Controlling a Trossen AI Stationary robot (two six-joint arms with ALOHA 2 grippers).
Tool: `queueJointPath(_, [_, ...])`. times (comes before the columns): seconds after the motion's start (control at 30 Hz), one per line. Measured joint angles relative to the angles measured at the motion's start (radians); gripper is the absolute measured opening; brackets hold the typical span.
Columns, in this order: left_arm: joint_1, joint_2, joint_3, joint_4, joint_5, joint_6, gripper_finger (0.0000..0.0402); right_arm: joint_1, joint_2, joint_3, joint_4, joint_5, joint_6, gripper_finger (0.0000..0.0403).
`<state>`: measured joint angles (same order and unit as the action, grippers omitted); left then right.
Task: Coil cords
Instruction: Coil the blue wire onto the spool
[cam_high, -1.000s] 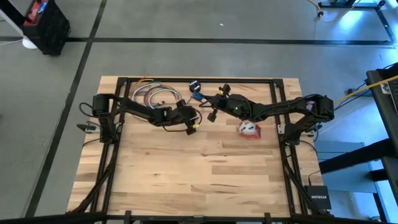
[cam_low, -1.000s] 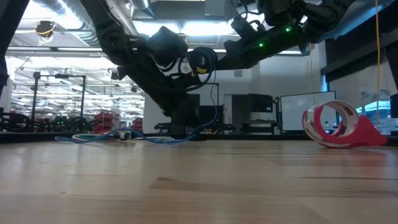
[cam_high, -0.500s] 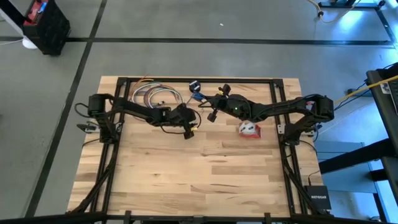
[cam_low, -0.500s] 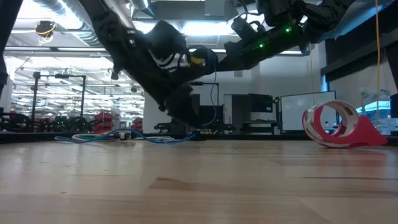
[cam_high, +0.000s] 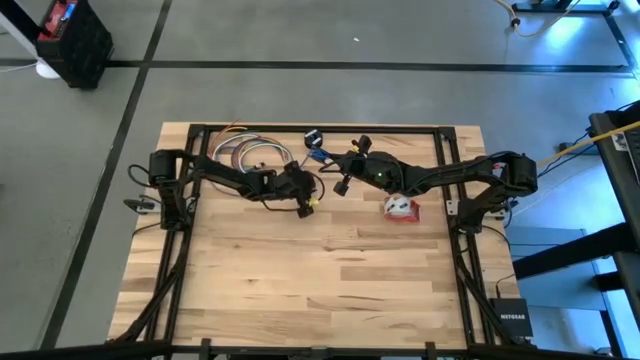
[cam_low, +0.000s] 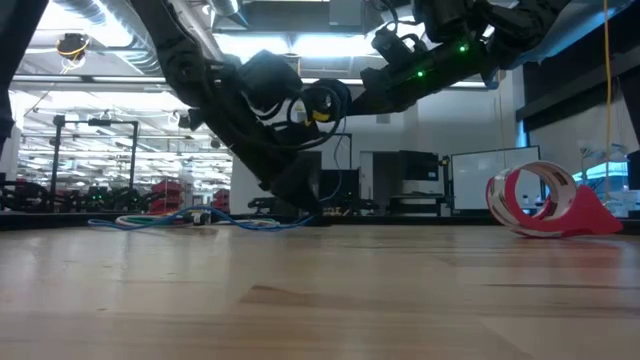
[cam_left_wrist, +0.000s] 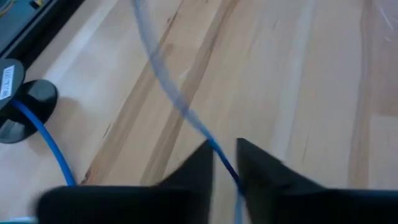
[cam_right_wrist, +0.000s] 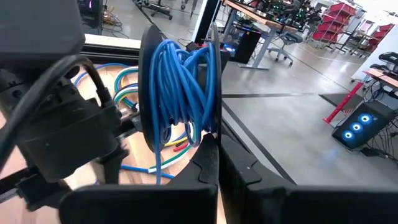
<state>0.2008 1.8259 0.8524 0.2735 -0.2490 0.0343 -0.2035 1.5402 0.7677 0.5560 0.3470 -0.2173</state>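
Table (cam_high: 330, 280): wooden, mostly bare on the near side, all the action is at the far edge.

Left gripper (cam_left_wrist: 224, 163): fingers low over the wood and nearly together, thin blue cord (cam_left_wrist: 171, 93) running straight through the narrow gap between them. A second ago these fingers stood much wider; they have closed in on the cord. Whether the pads actually bite yet, cannot tell. In the low view the wrist has also risen and come back down.

Right gripper (cam_right_wrist: 217, 149): fingers pressed together at the base of a blue coil (cam_right_wrist: 180, 81) of many loops, which stands up just beyond the fingertips, so it is clamped on the coil. No change over the last second.

Black puck (cam_left_wrist: 28, 109): flat on the wood, off to the side of the left fingers, the cord's end joined to it.

Red-and-white tape dispenser: on the table beside the right forearm, well apart from both sets of fingers, untouched.

Judgement: the closing marks a fresh grab on the loose run of cord, likely to feed another loop onto the coil. Blue cord partly coiled.
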Motion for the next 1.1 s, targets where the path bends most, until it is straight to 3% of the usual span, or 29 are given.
queueJointPath(0.1, [0.0,-0.002,0.0,-0.008,-0.003,0.032,0.0012,0.0,0.0,0.0,0.0,0.0,0.0,0.0001])
queueJointPath(0.23, [0.018,-0.053,0.0,-0.132,-0.091,0.045,0.0009,0.001,-0.013,0.0,-0.014,0.0,0.0,0.0001])
queueJointPath(0.37, [0.051,-0.152,-0.004,-0.279,-0.218,0.046,0.0004,0.002,-0.041,0.0,-0.048,-0.009,0.0,0.0001])
queueJointPath(0.47, [0.081,-0.247,-0.024,-0.323,-0.256,0.062,0.0003,0.002,-0.045,0.0,-0.069,-0.04,0.002,0.0001])
queueJointPath(0.6, [0.136,-0.378,-0.029,-0.392,-0.257,0.079,0.0004,0.002,-0.044,0.0,-0.084,-0.099,0.003,0.0001])
queueJointPath(0.87, [0.165,-0.629,-0.029,-0.383,-0.208,0.05,0.0002,0.0,-0.002,0.0,-0.089,-0.072,0.008,0.0001])
queueJointPath(1.1, [0.142,-0.672,-0.028,-0.262,-0.081,-0.019,0.0001,0.0,0.112,0.081,-0.085,-0.048,0.019,0.0001])
